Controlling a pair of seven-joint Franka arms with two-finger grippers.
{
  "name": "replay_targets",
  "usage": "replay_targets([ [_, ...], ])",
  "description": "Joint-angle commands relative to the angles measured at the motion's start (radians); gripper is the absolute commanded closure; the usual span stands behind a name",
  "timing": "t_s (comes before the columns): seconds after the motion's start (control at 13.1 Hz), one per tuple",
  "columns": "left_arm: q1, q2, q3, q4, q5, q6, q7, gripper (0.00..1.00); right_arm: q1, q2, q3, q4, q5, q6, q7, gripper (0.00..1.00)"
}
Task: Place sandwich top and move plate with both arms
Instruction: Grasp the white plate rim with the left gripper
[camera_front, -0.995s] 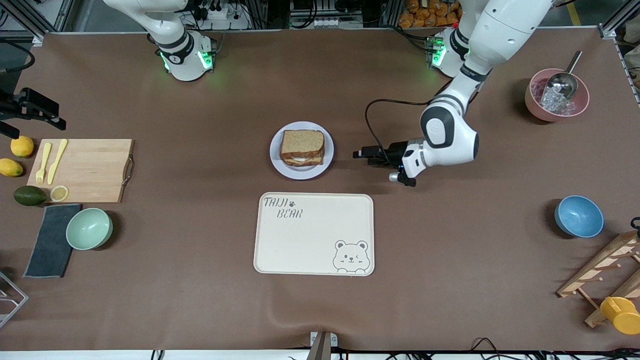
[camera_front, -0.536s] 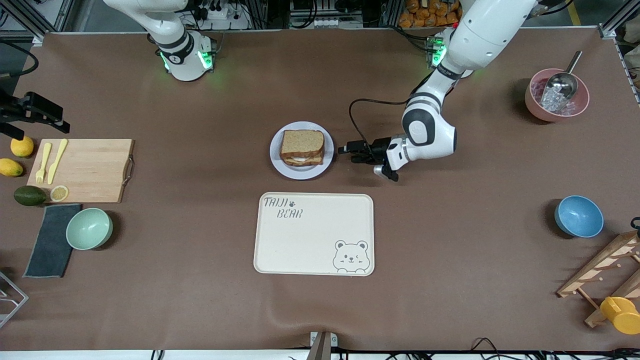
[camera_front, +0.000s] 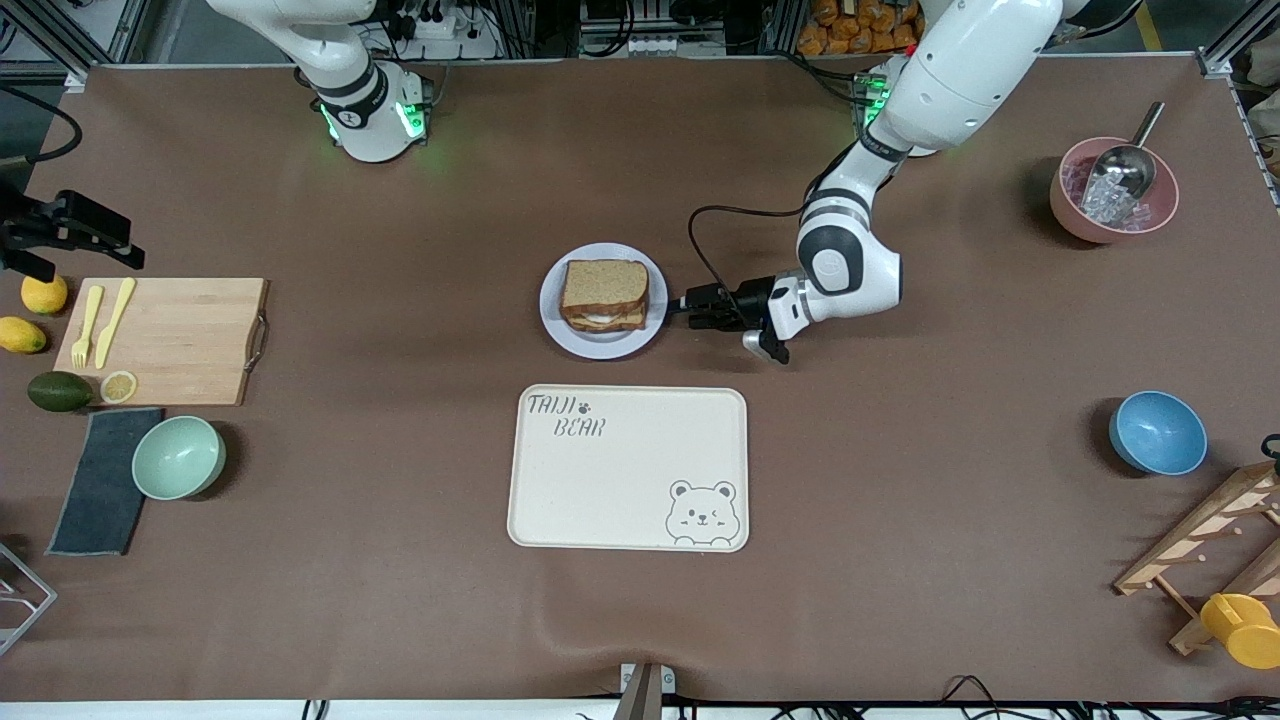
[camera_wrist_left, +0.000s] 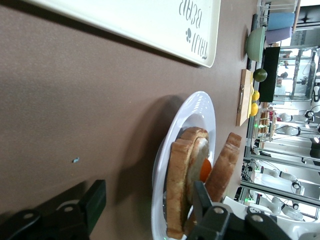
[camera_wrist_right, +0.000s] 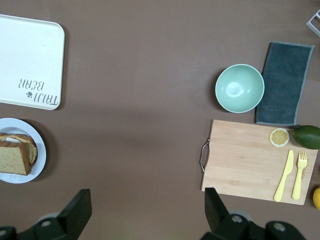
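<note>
The sandwich top, a brown bread slice, lies on the stacked sandwich on the lavender-grey plate at mid-table. In the left wrist view the sandwich top leans over the egg, above the plate. My left gripper is low at the plate's rim toward the left arm's end. It is open, with one finger just short of the rim and the other above it beside the bread. My right gripper hangs open and empty over the right arm's end of the table; it looks down on the cutting board and the green bowl.
A cream bear-printed tray lies nearer to the front camera than the plate. A cutting board with cutlery, fruit, a green bowl and a grey cloth sit at the right arm's end. A pink bowl, a blue bowl and a wooden rack stand at the left arm's end.
My left arm has slid toward the plate until its fingers are at the rim, and the fingers have narrowed a little. The right gripper has barely shifted.
</note>
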Motion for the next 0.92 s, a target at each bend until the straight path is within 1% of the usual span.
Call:
replay_targets([
  [0.0,-0.003,0.035,-0.015,0.022,-0.068,0.005,0.086,0.35,-0.034,-0.007,0.012,-0.010,0.015,-0.004,0.011,0.00],
  [0.08,-0.003,0.035,-0.018,0.023,-0.071,0.005,0.086,0.39,-0.034,-0.007,0.012,-0.010,0.015,-0.004,0.011,0.00],
  [0.23,-0.004,0.035,-0.033,0.029,-0.093,0.005,0.088,0.40,-0.031,-0.007,0.012,-0.009,0.015,-0.004,0.011,0.00],
  [0.38,-0.014,0.037,-0.034,0.034,-0.099,0.005,0.091,0.40,-0.031,-0.005,0.012,-0.010,0.015,0.002,0.011,0.00],
  [0.61,-0.052,0.043,-0.032,0.043,-0.165,0.005,0.113,0.47,-0.030,-0.005,0.012,-0.010,0.015,0.002,0.011,0.00],
  [0.84,-0.049,0.067,-0.032,0.048,-0.168,0.005,0.146,0.49,-0.031,-0.004,0.012,-0.010,0.015,0.001,0.011,0.00],
])
